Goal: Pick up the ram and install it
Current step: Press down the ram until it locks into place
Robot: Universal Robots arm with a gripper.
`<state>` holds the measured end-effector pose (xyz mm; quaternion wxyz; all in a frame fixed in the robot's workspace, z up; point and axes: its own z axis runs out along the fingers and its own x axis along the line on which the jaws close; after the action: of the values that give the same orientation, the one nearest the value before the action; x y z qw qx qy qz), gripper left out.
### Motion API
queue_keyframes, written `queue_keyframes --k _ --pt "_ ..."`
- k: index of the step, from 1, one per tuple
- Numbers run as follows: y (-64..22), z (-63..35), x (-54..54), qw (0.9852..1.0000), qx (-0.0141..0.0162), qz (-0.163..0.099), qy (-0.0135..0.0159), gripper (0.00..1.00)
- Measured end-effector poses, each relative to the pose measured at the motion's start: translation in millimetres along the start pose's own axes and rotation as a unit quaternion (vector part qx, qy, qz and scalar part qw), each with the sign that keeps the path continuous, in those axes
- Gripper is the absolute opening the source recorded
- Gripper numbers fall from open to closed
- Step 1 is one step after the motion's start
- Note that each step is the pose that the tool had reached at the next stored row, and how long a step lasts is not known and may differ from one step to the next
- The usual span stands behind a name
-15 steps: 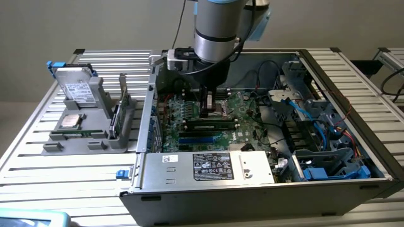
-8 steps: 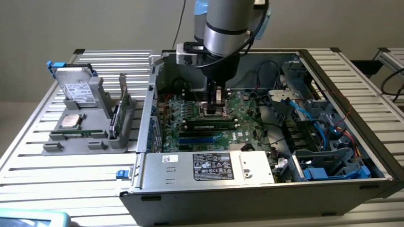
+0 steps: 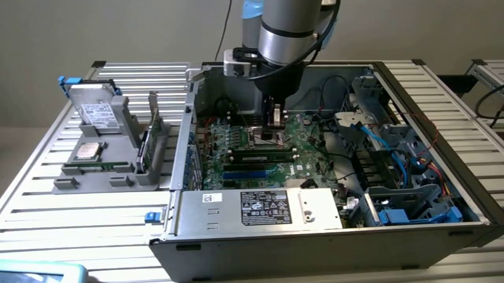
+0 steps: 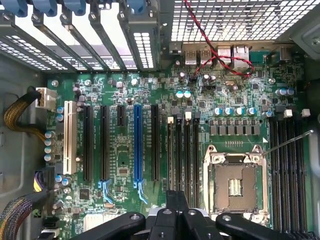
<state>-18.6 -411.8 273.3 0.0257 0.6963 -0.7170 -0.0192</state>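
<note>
The ram (image 3: 264, 157), a long narrow green stick with a pale label, lies along the black memory slots of the motherboard (image 3: 236, 141) inside the open computer case. My gripper (image 3: 277, 122) hangs just above the board, close to the ram and the processor socket (image 3: 264, 137). In the wrist view my gripper (image 4: 176, 212) is shut, its black fingers (image 4: 167, 215) pressed together with nothing visible between them. They sit over the near end of the memory slots (image 4: 184, 150), beside the open socket (image 4: 235, 182).
A grey fixture (image 3: 67, 183) at the exterior view's left holds a hard drive (image 3: 101, 109), a silver processor chip (image 3: 88, 151) and an upright green card (image 3: 154, 127). The case walls (image 3: 189, 118), the power supply box (image 3: 260, 207) and blue cables (image 3: 393, 147) crowd the board.
</note>
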Motion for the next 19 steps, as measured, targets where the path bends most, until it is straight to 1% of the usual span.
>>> queue_keyframes --k 19 --pt "0.0 0.0 0.0 1.0 0.0 0.0 0.0 0.11"
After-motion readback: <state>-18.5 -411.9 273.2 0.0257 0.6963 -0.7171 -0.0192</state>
